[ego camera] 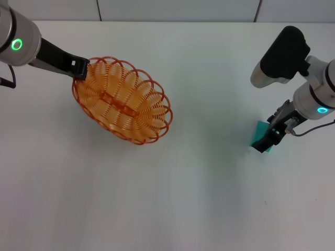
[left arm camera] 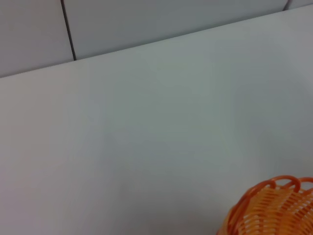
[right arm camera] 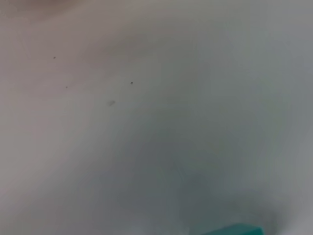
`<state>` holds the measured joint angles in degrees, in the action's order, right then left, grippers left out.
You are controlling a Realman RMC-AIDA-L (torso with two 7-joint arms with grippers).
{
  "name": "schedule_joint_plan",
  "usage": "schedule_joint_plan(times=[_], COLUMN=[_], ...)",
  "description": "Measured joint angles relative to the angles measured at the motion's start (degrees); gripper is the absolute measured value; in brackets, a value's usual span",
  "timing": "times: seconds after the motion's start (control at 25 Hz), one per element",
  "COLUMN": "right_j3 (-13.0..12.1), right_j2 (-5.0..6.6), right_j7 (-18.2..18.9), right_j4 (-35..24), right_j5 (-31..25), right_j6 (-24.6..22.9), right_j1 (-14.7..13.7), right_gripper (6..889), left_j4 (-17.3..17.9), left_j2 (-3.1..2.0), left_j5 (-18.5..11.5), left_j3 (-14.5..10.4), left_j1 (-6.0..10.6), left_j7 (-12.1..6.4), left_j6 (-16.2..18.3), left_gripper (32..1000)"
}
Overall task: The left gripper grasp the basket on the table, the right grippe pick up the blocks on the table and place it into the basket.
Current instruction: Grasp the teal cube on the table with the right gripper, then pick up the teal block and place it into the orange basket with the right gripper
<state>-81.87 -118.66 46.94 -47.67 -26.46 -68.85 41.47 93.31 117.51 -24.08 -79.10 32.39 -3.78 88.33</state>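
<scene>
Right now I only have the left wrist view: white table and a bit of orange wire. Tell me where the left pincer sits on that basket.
Observer: The left pincer is at the basket rim, on the far-left end of the oval in the head view.
Operator: Report the block's position.
Observer: The teal block is on the table, far to the right of the basket and well apart from it.
Operator: Give me the right arm.
Observer: The right pincer is down at the block, covering part of it; I cannot tell whether it has closed.
Operator: Check inside the basket.
Observer: Nothing is in it yet.
</scene>
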Motion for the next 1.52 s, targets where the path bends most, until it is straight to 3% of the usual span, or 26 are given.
schedule_joint_plan(times=[0.72,1.16,1.52], right_j3=[0.55,0.79,0.75], right_j2=[0.14,0.27,0.27], right_j7=[-0.49,-0.52,-0.36], right_j4=[0.83,0.81,0.64], right_j5=[0.35,0.35,0.36], right_j6=[0.04,0.04,-0.04], right_j1=[0.31,0.19,0.19], right_gripper=[750,523,521], left_j4=[-0.04,0.12,0.16], left_j2=[0.00,0.00,0.00], left_j5=[0.00,0.00,0.00], left_j3=[-0.09,-0.58,-0.79], left_j1=[-0.11,-0.37,-0.39], left_j7=[0.00,0.04,0.12], left_j6=[0.00,0.00,-0.08], left_gripper=[84,84,84])
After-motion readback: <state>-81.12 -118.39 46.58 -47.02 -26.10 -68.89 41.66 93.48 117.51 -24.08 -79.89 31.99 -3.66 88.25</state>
